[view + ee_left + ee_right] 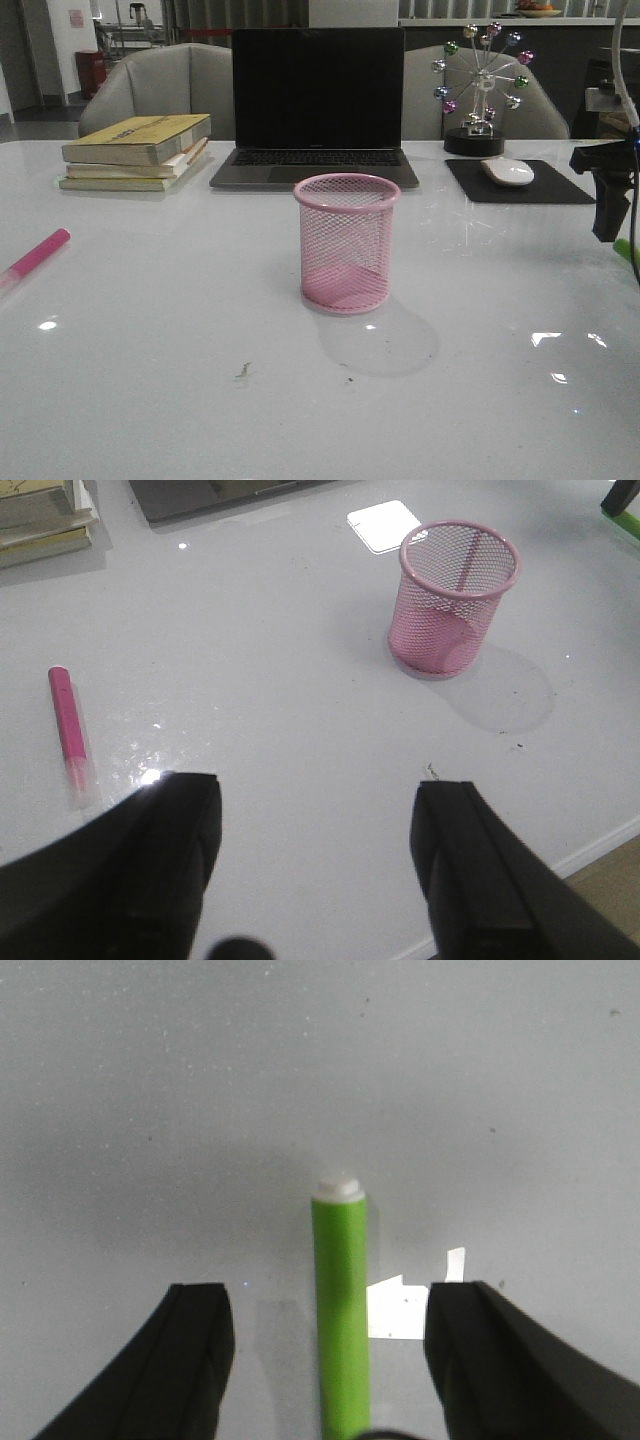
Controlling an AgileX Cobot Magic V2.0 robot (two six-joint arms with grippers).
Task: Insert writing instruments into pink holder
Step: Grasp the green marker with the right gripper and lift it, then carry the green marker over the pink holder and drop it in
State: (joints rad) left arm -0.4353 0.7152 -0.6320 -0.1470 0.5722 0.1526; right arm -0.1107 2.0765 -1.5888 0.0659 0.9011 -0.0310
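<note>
Green marker (340, 1310) flat between open right claw (330, 1360) fingers.

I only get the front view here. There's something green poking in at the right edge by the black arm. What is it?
Observer: A green marker lying flat on the table, seen between the open fingers of the right gripper.
Operator: Is the gripper holding it?
Observer: No, both fingers stand apart from it.
Operator: Is the cup empty?
Observer: Yes, the left wrist view looks into the pink holder; nothing inside.
Operator: And the left gripper?
Observer: The left gripper is open, holding nothing; the pink marker lies apart from it.
</note>
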